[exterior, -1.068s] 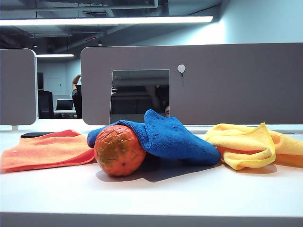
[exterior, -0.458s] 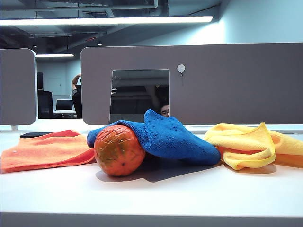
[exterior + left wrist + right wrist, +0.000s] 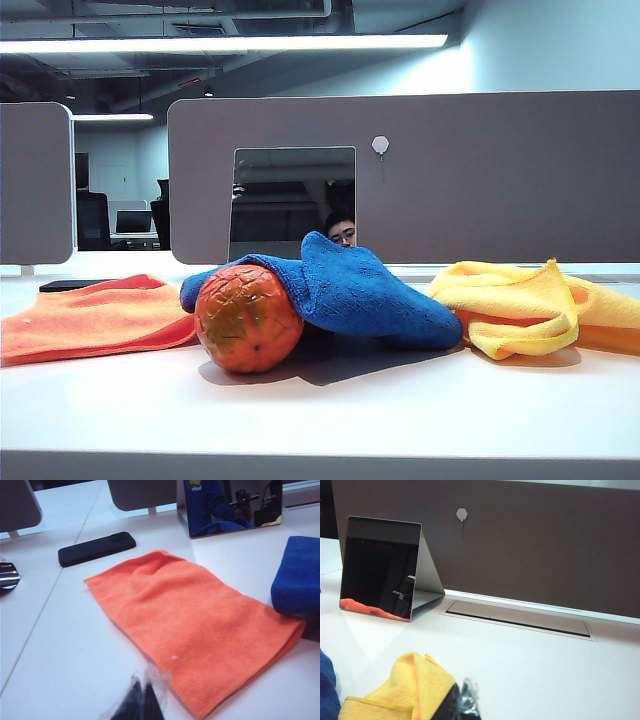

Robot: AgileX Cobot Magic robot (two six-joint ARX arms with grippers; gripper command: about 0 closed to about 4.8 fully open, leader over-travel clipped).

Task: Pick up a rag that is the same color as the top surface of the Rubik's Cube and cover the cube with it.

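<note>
The deep blue fuzzy rag (image 3: 345, 290) lies humped beside the orange ball (image 3: 248, 318). The left gripper (image 3: 142, 700) hangs closed in front of the orange cloth (image 3: 192, 622). The right gripper (image 3: 465, 702) sits by the yellow cloth (image 3: 405, 690); it is closed.

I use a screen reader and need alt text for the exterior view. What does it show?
A deep blue fuzzy cloth lies draped mid-table behind a round orange textured ball. A flat orange cloth lies to the left and a crumpled yellow cloth to the right, before a grey partition and a small standing mirror. No gripper or cube is visible.
</note>
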